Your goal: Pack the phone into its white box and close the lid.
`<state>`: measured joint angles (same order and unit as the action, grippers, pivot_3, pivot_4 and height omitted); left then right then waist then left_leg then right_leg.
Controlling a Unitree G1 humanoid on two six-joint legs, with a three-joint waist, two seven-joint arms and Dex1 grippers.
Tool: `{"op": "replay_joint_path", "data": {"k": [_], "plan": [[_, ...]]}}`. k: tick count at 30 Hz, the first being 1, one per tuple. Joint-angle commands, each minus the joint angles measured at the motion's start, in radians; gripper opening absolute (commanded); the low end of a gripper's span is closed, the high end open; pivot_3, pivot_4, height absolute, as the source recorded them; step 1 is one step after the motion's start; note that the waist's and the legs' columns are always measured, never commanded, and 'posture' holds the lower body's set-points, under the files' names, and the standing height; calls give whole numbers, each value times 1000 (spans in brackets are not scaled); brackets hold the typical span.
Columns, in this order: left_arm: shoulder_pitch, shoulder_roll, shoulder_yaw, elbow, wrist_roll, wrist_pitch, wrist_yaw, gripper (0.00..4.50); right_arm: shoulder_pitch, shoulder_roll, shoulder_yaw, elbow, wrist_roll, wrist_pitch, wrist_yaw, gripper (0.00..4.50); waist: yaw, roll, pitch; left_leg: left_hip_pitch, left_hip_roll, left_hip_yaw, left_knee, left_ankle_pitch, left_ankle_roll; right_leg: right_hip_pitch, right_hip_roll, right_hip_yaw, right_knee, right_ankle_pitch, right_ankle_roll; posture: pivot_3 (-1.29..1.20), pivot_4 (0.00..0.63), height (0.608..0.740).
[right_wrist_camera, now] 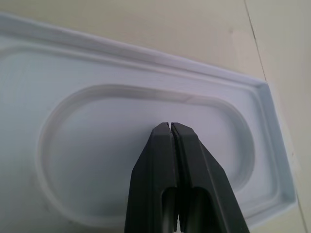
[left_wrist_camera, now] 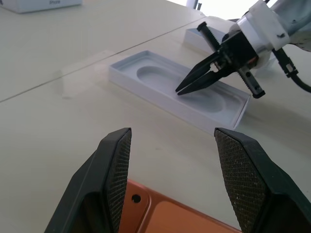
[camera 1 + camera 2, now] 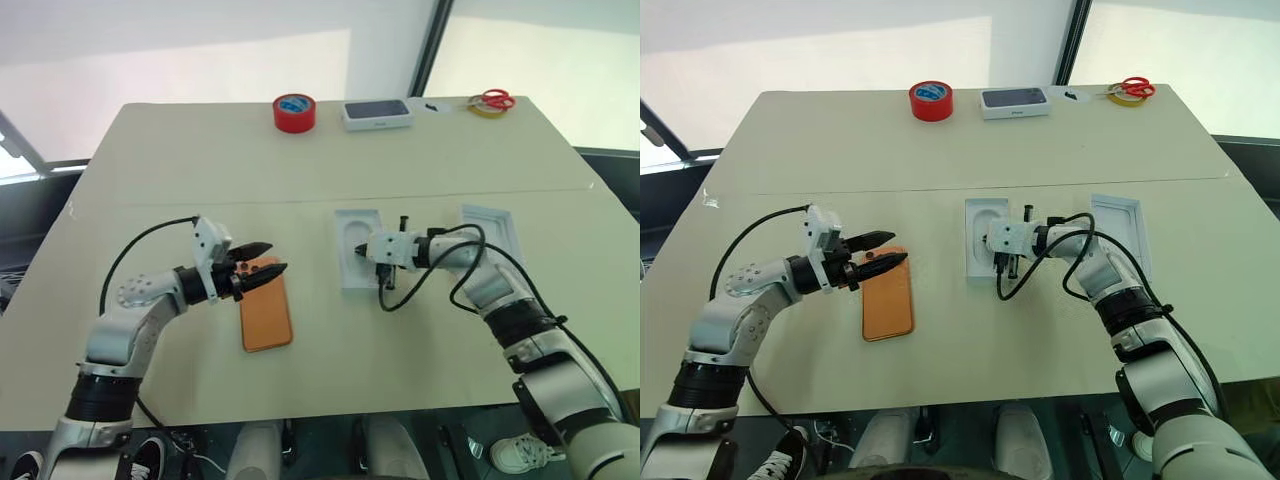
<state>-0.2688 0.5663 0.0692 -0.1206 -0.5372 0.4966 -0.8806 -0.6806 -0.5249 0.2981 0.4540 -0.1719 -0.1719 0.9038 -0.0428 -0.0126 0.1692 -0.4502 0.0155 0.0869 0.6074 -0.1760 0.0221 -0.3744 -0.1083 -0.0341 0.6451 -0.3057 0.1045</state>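
Observation:
The orange phone (image 3: 266, 308) lies flat on the table, back up. My left gripper (image 3: 277, 256) hovers open just above its far end, with nothing between the fingers (image 2: 115, 165). The white box (image 3: 357, 262) sits to the right of the phone, its oval-recess insert (image 1: 121, 160) facing up. My right gripper (image 3: 358, 250) is shut and empty, its tip just over the oval recess; the left wrist view shows it as well (image 2: 194, 83). The lid (image 3: 492, 232) lies further right, white inside up, behind my right forearm.
At the table's far edge stand a red tape roll (image 3: 294, 112), a small white box with a dark top (image 3: 377, 113), and red-handled scissors on a yellow tape roll (image 3: 490, 102). A seam (image 3: 200, 203) crosses the table between them and the work area.

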Motion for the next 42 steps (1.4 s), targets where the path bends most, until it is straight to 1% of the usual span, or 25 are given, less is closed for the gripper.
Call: {"op": "replay_joint_path", "data": {"k": [1,3,5,6,8,10,13,15,16,18,22,25,26,29,32,35,39,42], "plan": [[17,34,120,-43,-158,233,68,2857,14,47,-53,-194,122,130,27,66,-4,0,0,0,0,0,-1,0,0,-1,0,0,0,0,0,0,150,740],[34,49,184,-57,-242,346,103,2857,40,77,-53,-312,171,215,37,66,-6,0,0,0,1,0,-2,0,0,-1,0,0,1,1,3,0,150,740],[73,64,259,-75,-320,447,145,2857,80,99,-11,-460,199,319,59,66,-4,0,1,0,1,0,-2,0,-1,-2,0,-1,1,1,4,0,150,740],[88,71,285,-82,-358,501,164,2857,94,103,12,-505,191,341,64,66,-3,0,1,0,1,0,-3,0,-1,-3,0,-1,1,1,4,0,150,740],[125,92,298,-109,-390,566,182,2857,117,104,58,-562,161,368,69,66,-2,0,1,0,1,0,-3,0,-1,-3,0,-1,1,1,4,0,150,740],[186,119,276,-149,-376,596,190,2857,132,115,111,-582,133,399,66,66,1,0,0,0,0,0,-3,0,-1,-6,0,-1,1,0,1,0,150,740],[215,113,284,-153,-383,632,225,2857,121,126,161,-555,97,410,57,66,6,0,0,-1,-2,0,-3,0,-1,-7,-3,0,1,-1,-1,0,150,740],[198,92,323,-111,-455,732,267,2857,83,150,182,-488,93,460,66,66,5,0,0,-2,-2,1,-3,0,-1,-9,-4,0,1,-1,-1,0,150,740],[191,87,325,-110,-467,743,274,2857,65,153,195,-462,95,474,90,66,5,0,0,-2,-2,1,-4,0,-2,-9,-4,0,1,-1,-1,0,150,740],[178,73,317,-109,-483,786,307,2857,42,155,225,-411,72,475,106,66,4,0,0,-2,-2,2,-5,1,-2,-11,-4,0,1,-1,-1,0,150,740],[168,48,276,-125,-469,812,351,2857,25,134,277,-349,10,415,121,66,2,0,-1,-2,-2,5,-9,1,-3,-13,-4,0,0,-1,-1,0,150,740],[159,37,242,-107,-454,868,394,2857,16,151,264,-327,13,402,117,66,1,0,-1,0,-2,5,-10,2,-4,-13,-4,0,1,0,-1,0,150,740],[162,35,223,-120,-446,859,391,2857,14,154,262,-321,12,399,116,66,1,0,-2,1,-2,5,-10,2,-4,-12,-4,0,1,-1,-1,0,150,740],[127,-15,205,-113,-465,902,429,2857,8,171,257,-305,6,391,101,66,5,1,-4,7,-2,6,-11,2,-4,-7,-5,0,0,-1,-1,0,150,740],[84,-59,187,-87,-454,924,458,2857,9,187,252,-305,8,395,92,66,13,1,-5,7,-2,6,-11,2,-4,-6,-5,0,0,-1,-1,0,150,740],[30,-112,195,-50,-453,943,484,2857,11,192,248,-304,5,396,91,66,29,2,-9,8,-3,6,-11,2,-4,-6,-6,0,0,-1,-1,0,150,740],[-29,-168,206,-12,-461,973,511,2857,11,189,233,-299,-3,395,94,66,37,3,-10,8,-3,6,-11,2,-4,-5,-7,-1,0,0,-2,0,150,740],[-67,-205,258,38,-470,1020,544,2857,12,191,227,-293,-12,392,92,66,40,3,-10,8,-4,8,-11,2,-4,-4,-9,-2,0,0,-2,0,150,740]]}}
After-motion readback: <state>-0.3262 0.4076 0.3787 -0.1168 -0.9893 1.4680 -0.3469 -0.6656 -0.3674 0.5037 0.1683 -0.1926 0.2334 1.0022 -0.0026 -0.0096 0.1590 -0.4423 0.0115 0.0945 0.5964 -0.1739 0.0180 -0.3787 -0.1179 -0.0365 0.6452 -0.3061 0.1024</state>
